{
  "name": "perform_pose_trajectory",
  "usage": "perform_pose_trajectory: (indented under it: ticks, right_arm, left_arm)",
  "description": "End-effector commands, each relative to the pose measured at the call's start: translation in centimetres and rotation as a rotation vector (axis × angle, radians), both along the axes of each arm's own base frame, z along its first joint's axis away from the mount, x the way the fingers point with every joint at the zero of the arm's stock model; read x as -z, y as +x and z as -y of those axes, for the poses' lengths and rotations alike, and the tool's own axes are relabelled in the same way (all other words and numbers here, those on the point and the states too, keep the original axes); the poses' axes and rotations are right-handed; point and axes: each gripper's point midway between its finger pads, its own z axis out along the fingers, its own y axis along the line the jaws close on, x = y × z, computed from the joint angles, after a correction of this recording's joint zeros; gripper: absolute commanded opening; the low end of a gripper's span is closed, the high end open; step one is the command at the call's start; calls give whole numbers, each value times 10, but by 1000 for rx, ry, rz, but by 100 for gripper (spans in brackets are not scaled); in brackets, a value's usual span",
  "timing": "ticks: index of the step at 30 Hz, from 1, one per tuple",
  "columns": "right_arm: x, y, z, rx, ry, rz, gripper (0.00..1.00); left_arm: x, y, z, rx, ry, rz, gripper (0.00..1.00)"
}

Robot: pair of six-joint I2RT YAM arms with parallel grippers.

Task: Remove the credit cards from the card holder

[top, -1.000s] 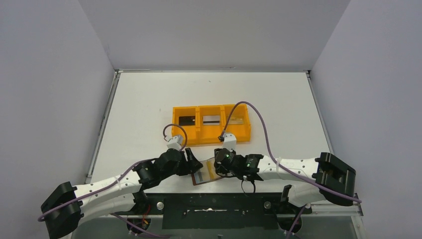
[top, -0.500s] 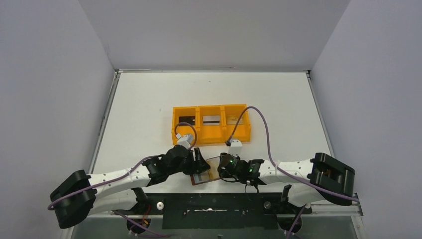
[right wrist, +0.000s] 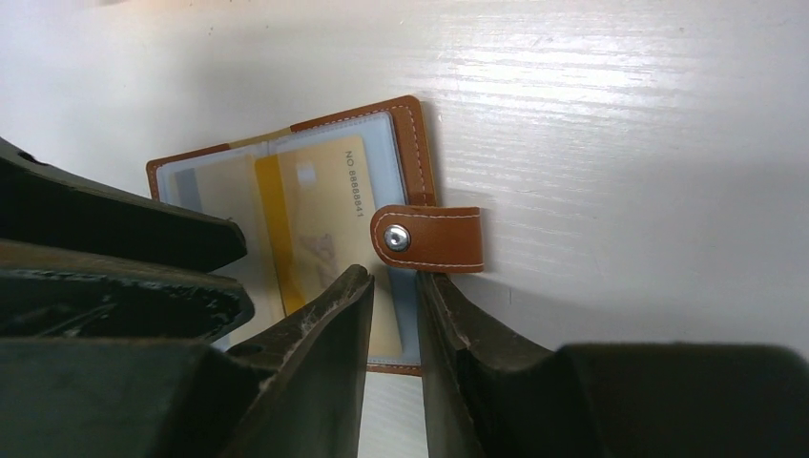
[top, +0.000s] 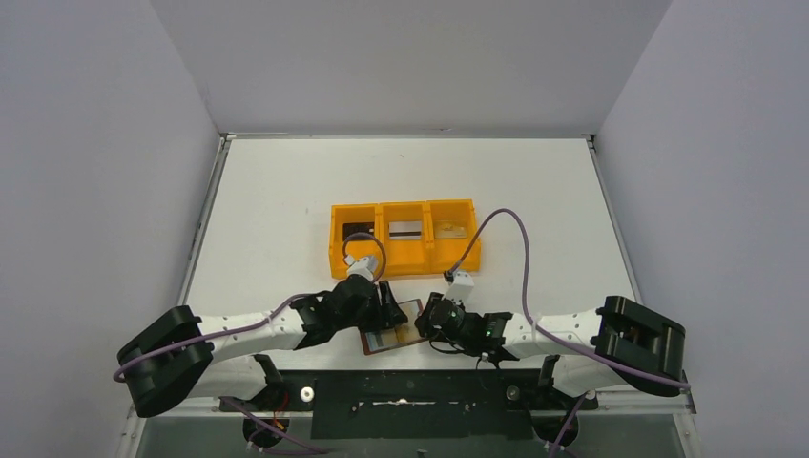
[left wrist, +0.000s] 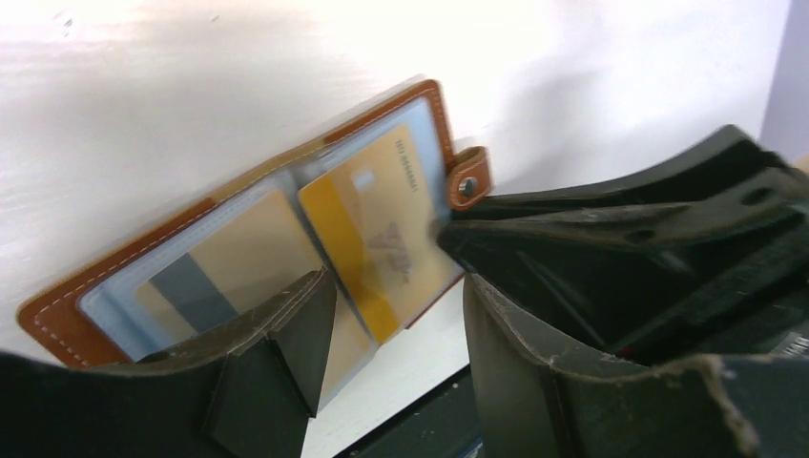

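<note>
Narrowing right tool (right wrist: pixel 393 286) over card holder (right wrist: pixel 315 205)

White table (top: pixel 286 191) boxed by plain, seemingly pale-lilac walls (top: pixel 95 191).

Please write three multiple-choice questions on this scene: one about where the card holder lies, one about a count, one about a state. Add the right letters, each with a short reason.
1. Where does the card holder lie?
A. at the far left corner
B. on the table, between the left pincer and the right pincer
C. on top of an arm
2. How many compartments has the orange tray?
A. two
B. five
C. three
3. The card holder is:
A. open, pockets facing up
B. snapped shut
C. standing upright

1 B: both wrist views look down on it.
2 C: two dividers show.
3 A: a gold card shows inside.
</note>
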Motion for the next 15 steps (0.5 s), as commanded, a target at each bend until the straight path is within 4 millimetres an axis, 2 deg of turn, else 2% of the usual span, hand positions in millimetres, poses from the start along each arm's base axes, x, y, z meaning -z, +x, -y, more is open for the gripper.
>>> perform_pose_trajectory:
  ticks: [1, 8, 15]
  right_arm:
    - [25, -15, 16, -10, -65, -65, 26]
    - [25, -16, 15, -15, -61, -67, 26]
    - [26, -18, 12, -27, -50, -72, 26]
  left_arm:
    - [14, 1, -3, -63, 3, -24, 50]
    - [45, -4, -23, -112, 118, -49, 48]
    - [58, -6, -28, -137, 150, -71, 48]
